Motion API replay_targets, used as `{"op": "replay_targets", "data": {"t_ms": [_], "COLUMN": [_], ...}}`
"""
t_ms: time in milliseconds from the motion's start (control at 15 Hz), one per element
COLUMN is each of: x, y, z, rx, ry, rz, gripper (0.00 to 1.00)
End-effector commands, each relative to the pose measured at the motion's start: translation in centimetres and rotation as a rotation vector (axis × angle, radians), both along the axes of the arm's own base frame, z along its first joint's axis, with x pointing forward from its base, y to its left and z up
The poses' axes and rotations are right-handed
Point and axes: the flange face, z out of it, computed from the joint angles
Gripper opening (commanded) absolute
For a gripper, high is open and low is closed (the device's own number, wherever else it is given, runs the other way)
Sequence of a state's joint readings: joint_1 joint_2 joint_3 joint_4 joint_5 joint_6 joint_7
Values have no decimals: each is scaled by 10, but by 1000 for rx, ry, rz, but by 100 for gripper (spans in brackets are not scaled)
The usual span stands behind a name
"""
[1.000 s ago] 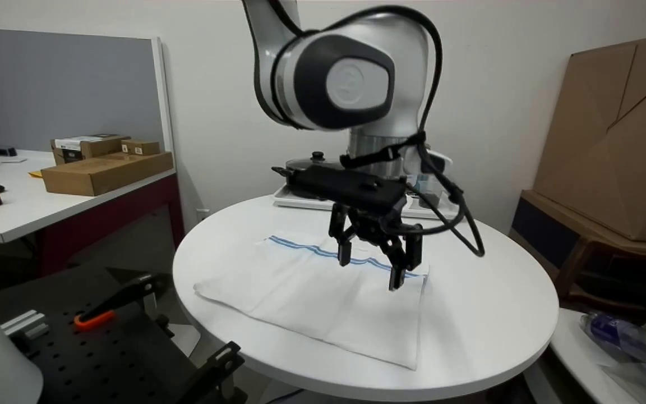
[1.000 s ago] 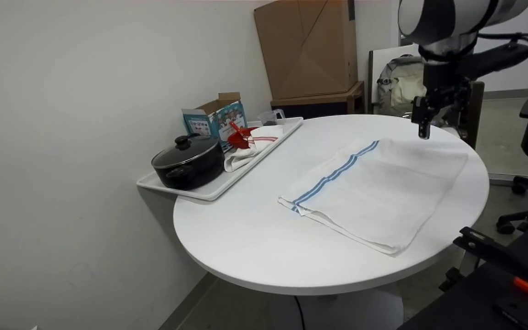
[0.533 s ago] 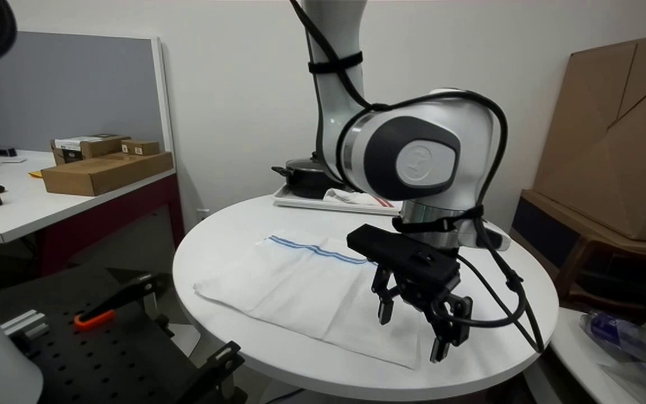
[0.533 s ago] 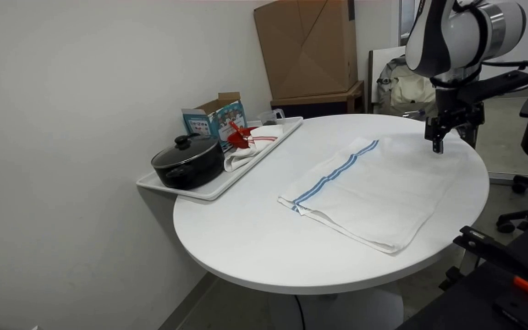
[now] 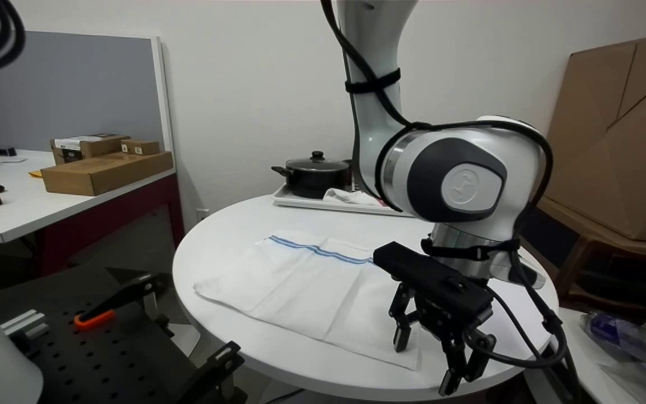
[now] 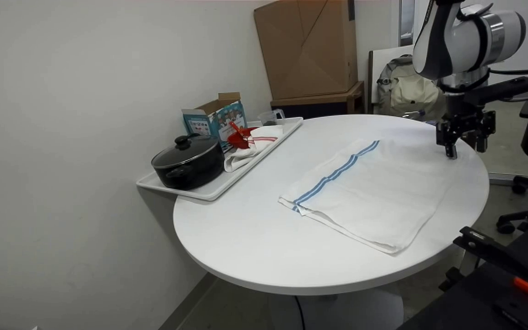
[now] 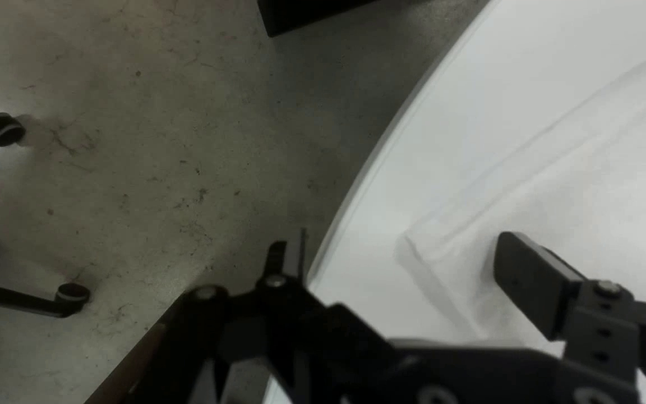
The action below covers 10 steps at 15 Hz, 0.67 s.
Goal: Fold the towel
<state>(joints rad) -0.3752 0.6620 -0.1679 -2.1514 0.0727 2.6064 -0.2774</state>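
The towel (image 5: 312, 297), thin and white with a blue stripe (image 6: 323, 181) along one end, lies flat on the round white table in both exterior views. One of its corners shows in the wrist view, where the towel (image 7: 609, 185) runs off to the right. My gripper (image 5: 425, 363) is low over that corner, near the table's edge. Its jaws stand wide apart with nothing held. One finger (image 7: 530, 280) is above the towel; in the wrist view the opposite finger lines up with the table rim and floor. Whether the gripper (image 6: 466, 150) touches the cloth, I cannot tell.
The table's rim (image 7: 365, 174) passes close beside the gripper. At the far side a white tray (image 6: 200, 194) holds a black pot (image 6: 190, 165), a blue box (image 6: 229, 121) and a white-and-red cloth (image 6: 264, 131). A black perforated cart (image 5: 104, 359) with clamps stands beside the table.
My gripper has come down and across from above the plain part of the towel to its corner near the table's edge. The towel lies as before.
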Motion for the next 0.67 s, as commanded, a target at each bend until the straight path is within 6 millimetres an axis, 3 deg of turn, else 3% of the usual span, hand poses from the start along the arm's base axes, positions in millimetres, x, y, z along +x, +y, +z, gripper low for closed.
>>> {"op": "replay_targets", "data": {"t_ms": [0,467,600], "x": [8,4,2], "y": [-4,-12,-8], "z": [-5,-1,2], "rx": [25,28,32], "ry": [17,17,21], "rz": [-22,-35,-18], "gripper": [53,2,0]}}
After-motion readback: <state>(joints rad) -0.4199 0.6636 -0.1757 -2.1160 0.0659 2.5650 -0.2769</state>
